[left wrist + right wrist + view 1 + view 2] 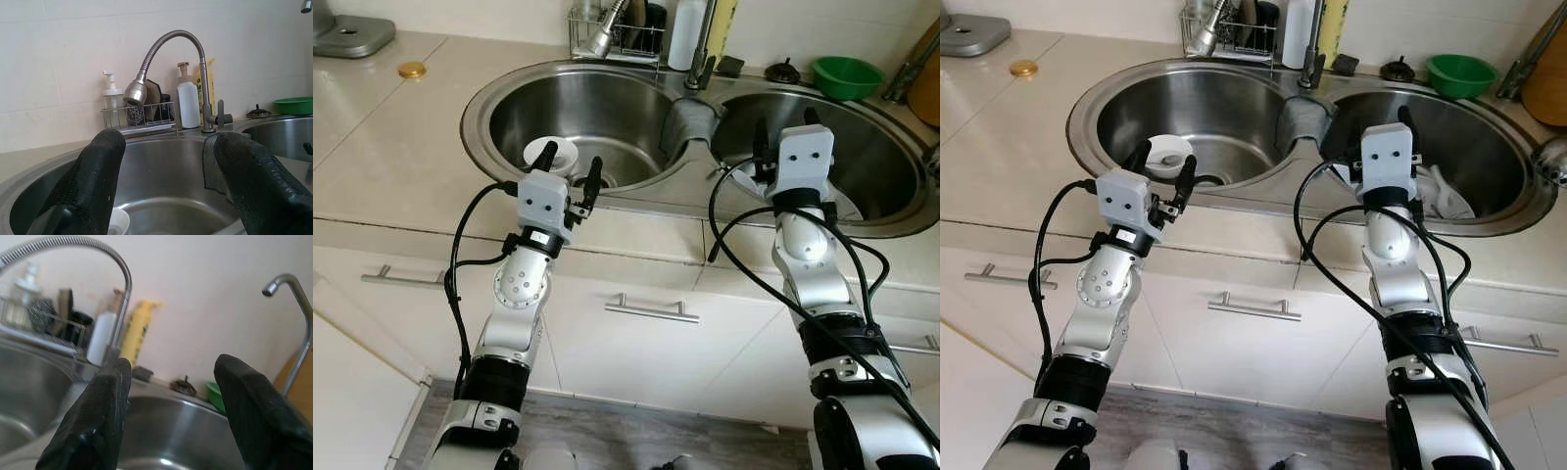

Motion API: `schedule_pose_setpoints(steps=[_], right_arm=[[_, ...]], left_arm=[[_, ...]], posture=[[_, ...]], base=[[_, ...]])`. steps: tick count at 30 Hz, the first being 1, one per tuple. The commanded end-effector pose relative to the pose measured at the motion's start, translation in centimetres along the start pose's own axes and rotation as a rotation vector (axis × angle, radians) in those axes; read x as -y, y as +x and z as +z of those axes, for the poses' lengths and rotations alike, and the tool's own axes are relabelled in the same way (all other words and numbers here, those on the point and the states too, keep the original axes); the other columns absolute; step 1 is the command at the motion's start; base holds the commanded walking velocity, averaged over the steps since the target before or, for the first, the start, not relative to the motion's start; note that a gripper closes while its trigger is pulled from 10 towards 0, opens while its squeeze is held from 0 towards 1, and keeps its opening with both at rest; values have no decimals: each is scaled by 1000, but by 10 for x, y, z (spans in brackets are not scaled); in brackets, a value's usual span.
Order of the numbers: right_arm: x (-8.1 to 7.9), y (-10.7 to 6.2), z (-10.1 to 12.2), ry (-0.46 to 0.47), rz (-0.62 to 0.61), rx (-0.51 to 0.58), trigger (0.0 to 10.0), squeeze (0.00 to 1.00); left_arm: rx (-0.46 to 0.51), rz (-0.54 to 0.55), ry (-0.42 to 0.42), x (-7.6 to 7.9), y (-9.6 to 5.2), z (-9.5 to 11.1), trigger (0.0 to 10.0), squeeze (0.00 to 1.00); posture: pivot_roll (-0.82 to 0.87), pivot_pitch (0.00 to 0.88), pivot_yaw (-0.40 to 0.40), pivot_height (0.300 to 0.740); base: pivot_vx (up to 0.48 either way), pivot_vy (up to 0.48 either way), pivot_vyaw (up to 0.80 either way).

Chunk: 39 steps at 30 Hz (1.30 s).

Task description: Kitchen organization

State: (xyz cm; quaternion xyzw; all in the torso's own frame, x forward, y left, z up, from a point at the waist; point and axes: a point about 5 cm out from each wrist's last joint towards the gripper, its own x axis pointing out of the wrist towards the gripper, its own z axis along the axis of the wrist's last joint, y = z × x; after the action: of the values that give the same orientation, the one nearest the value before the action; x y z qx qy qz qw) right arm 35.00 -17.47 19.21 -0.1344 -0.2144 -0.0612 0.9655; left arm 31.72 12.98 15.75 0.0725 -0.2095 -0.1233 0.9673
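The robot stands before a double sink (480,108) set in a beige tabletop (382,147). The left gripper (570,166) hangs over the front rim of the left basin, at about 7 o'clock of it, with its two black fingers spread and nothing between them. Just beyond it, in that basin near the drain, sits a small white cup (551,154); the fingers are close to the cup but I cannot tell if they touch it. The right gripper (786,132) hangs over the front edge of the right basin, at about 8 o'clock of it, also spread wide and empty. In the right eye view a white cloth-like thing (1447,199) lies in the right basin beside this arm.

As I judge it, the organizing is at an early stage: no thing is held, and the cup and the white item are still in the basins, so picking and placing remain to do.

Behind the sink, at 12 o'clock, are a wire rack (617,37), a faucet (168,46), a white pump bottle (188,100) and a yellow bottle (136,330). A green bowl (847,76) is at 2 o'clock and a gold-coloured lid (411,70) at 10 o'clock on the tabletop.

No brand, label or writing can be read on any bottle.
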Motion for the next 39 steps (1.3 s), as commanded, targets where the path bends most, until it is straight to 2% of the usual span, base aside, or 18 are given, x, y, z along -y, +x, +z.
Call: schedule_pose_setpoints(steps=[1,9,10,11,12,18,24,39], right_arm=[[3,-1,5,23,-8,30,10000,1000],[-12,-16,7,-27,54,40,10000,1000],[-13,-17,7,-26,60,41,10000,784],[-14,-18,7,-24,62,41,10000,784],[-15,-20,7,-25,68,39,10000,0],[-20,-24,7,-34,81,38,10000,0],[-21,-25,8,-44,80,41,10000,0],[-22,-31,8,-43,77,33,10000,0]], left_arm=[[2,-11,-6,2,0,0,10000,0],[9,-20,-31,4,0,1,10000,0],[10,-22,-32,5,0,2,10000,0],[11,-24,-33,5,0,2,10000,0],[15,-28,-34,6,0,2,10000,0],[26,-34,-39,7,1,4,10000,0],[30,-37,-38,7,0,4,10000,0],[37,-34,-36,6,-2,5,10000,0]], posture=[[169,0,-68,740],[169,0,-69,740],[169,0,-69,740],[169,0,-69,740],[169,0,-69,740],[169,0,-66,740],[173,0,-70,740],[174,0,-67,740]], base=[[0,0,0],[0,0,0],[0,311,0],[0,311,0],[0,435,0],[0,407,0],[0,0,0],[0,446,0]])
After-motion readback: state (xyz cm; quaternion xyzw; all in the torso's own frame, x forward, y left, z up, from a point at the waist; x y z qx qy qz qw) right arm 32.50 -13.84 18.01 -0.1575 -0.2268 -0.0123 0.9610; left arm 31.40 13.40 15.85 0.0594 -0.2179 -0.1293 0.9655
